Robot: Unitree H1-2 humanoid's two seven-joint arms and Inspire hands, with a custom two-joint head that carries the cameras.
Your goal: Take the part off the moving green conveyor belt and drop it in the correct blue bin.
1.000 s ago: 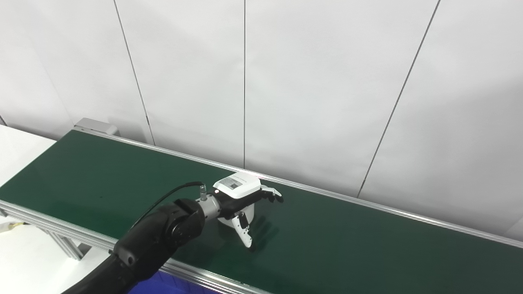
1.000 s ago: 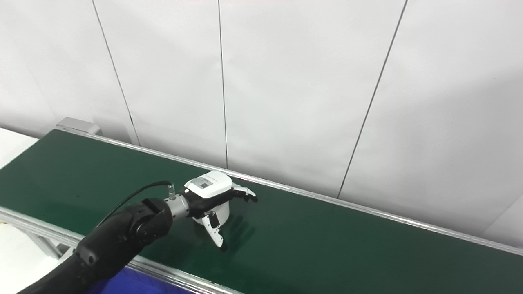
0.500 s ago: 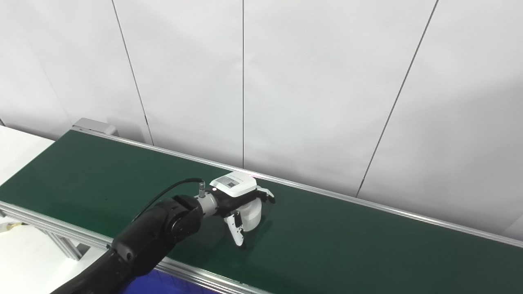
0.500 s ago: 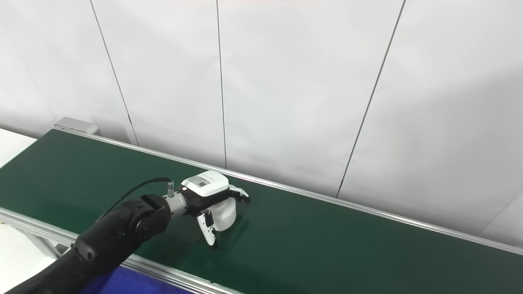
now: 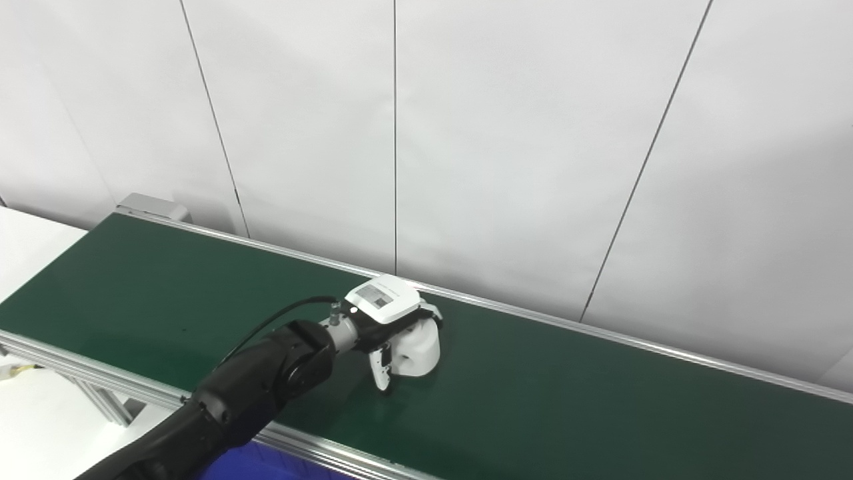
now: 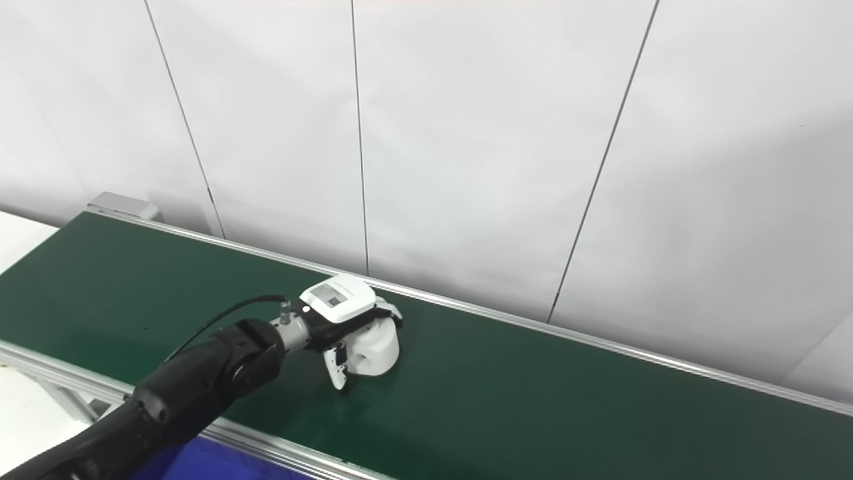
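Left eye view, left hand (image 5: 386, 323) wrapped around white part (image 5: 416, 347), part resting on green belt (image 5: 566, 393), right hand out of view.

White panelled wall (image 5: 520, 133) with dark seams

You are looking at an industrial test cell or robotics lab, not a home. A long green conveyor belt (image 5: 566, 393) with aluminium side rails (image 5: 600, 337) runs across the view on a metal frame. Behind it stands a plain wall of white panels (image 5: 520, 147) with thin dark seams. A blue bin (image 5: 266, 465) shows at the lower edge.
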